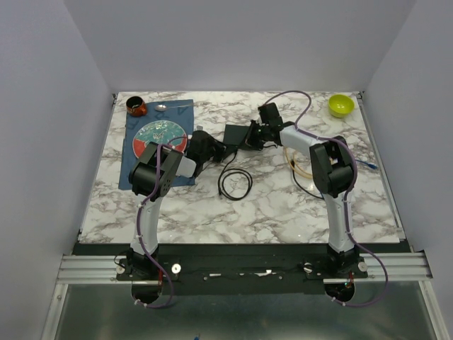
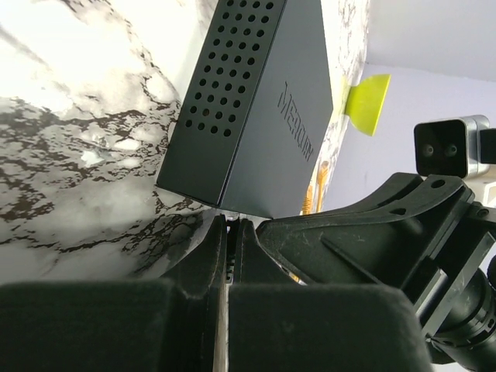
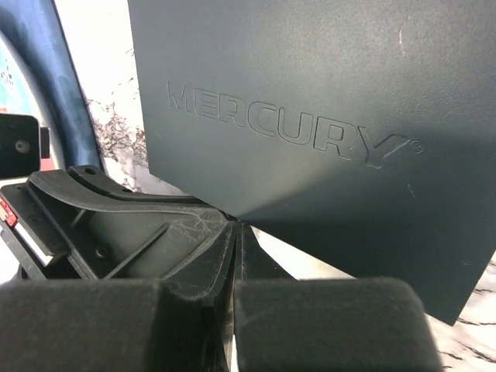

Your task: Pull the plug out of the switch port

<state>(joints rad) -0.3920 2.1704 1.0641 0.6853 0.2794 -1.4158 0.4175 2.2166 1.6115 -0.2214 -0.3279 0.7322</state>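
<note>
Marble desk, one, bearing all. Two arms, left arm and right arm, bent inward to meet at one switch mid-desk, just right of one blue mat: probably one bracing, one pulling. Closed to a slit: left jaws at switch's edge, right jaws at its corner. Plug not discernible. One cable coil nearby.

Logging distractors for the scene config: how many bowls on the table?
2. A dark reddish bowl at the far-left corner, a yellow-green bowl at the far-right corner. The arms could hide a small one.
</note>
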